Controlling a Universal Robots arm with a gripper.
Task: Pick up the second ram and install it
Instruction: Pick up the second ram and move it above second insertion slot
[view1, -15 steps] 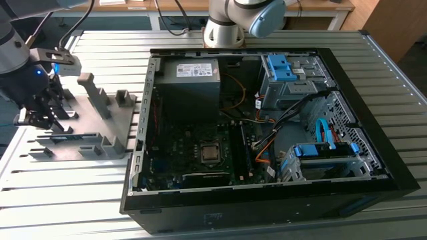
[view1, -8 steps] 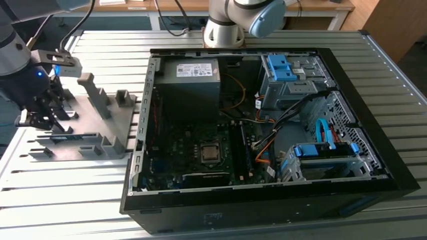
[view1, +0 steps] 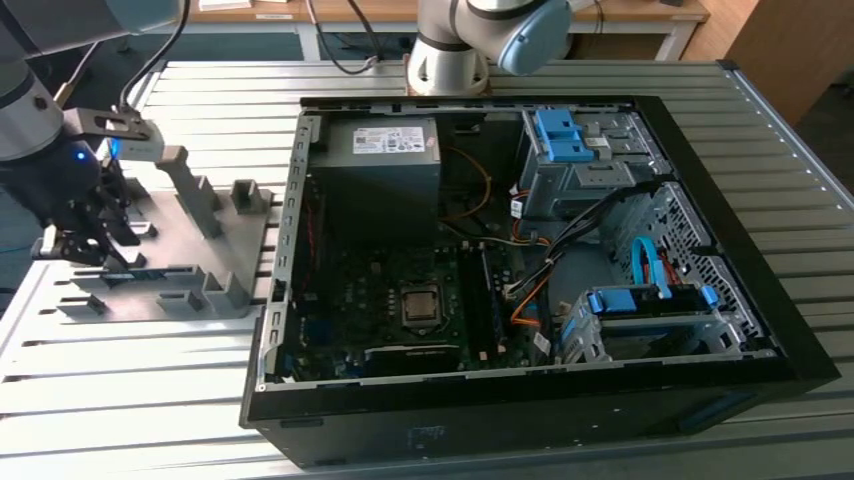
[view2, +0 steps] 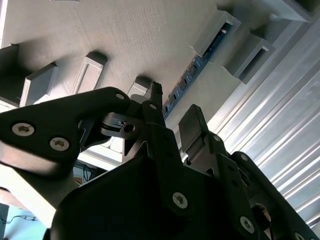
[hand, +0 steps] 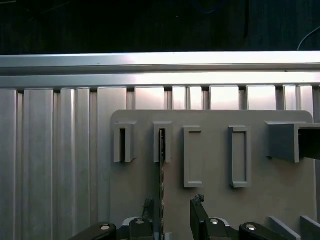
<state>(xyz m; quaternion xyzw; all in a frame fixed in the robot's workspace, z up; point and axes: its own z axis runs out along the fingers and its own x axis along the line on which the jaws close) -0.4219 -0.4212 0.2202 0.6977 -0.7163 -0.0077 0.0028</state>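
Attention falls on the grey fixture plate (hand: 210, 210), which lies on the ribbed metal worktop (hand: 50, 165) just beside the open computer case (view1: 467, 420). In the first wrist view the second ram (hand: 161, 175) stands on edge on that plate. One end is tucked into a slotted block (hand: 156, 142), and its length runs back toward the end effector (hand: 172, 201). The end effector hangs low over the plate with its fingers (hand: 197, 215) spread, one on either side of the stick. They look just clear of it, though I can't be sure there's no contact.
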